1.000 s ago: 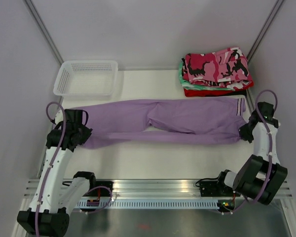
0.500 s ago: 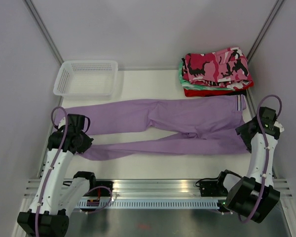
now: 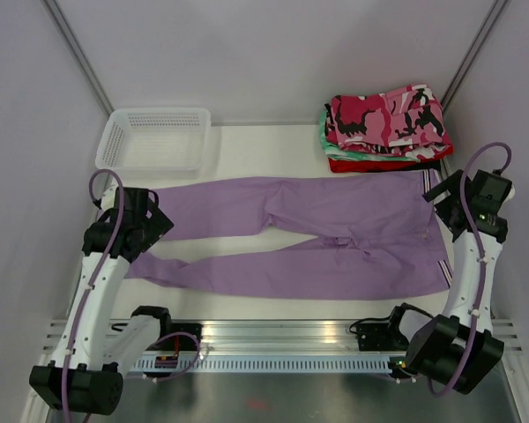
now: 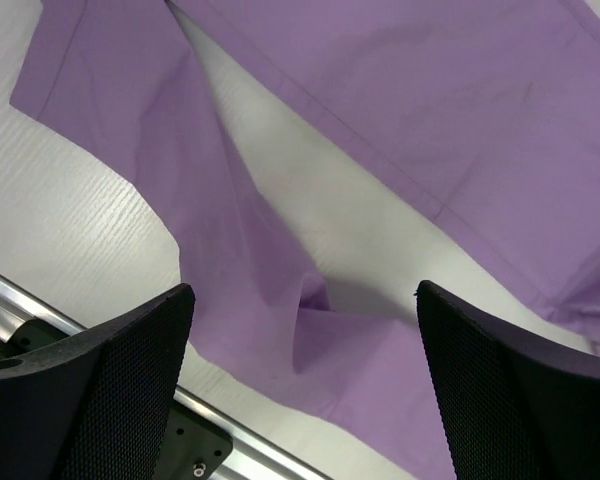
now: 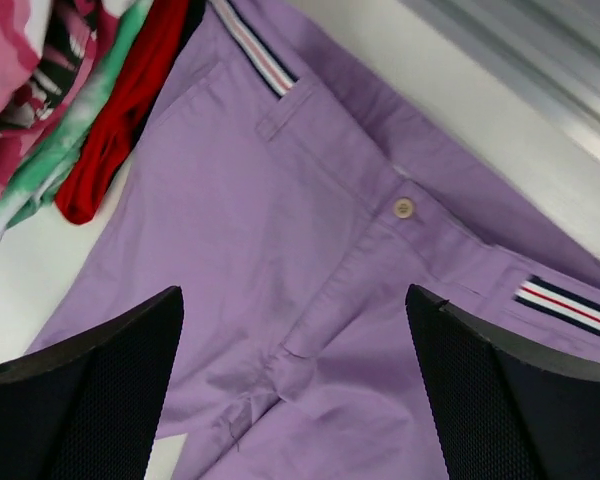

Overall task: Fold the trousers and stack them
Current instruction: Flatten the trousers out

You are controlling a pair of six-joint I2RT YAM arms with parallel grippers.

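The lilac trousers [image 3: 335,231] lie spread flat across the table, waistband to the right and the two legs splayed apart to the left. My left gripper [image 3: 146,227] hovers open over the near leg's end, nothing between its fingers; the left wrist view shows both legs [image 4: 430,100] beneath the left gripper [image 4: 305,295]. My right gripper [image 3: 451,211] is open above the waistband, and its wrist view shows the fly and button [image 5: 405,207] under the right gripper [image 5: 295,295]. The camouflage trousers [image 3: 388,115] sit folded on top of a pile at the back right.
Under the camouflage pair lie a green-and-white folded garment [image 3: 331,148] and a red one [image 3: 370,164]. A white mesh basket [image 3: 154,138] stands at the back left. A metal rail [image 3: 273,331] runs along the near edge. Walls close in on both sides.
Both grippers drew the near leg and waistband corner toward the front, then opened and let go. The trousers now lie flat with legs apart; the right gripper has lifted back.
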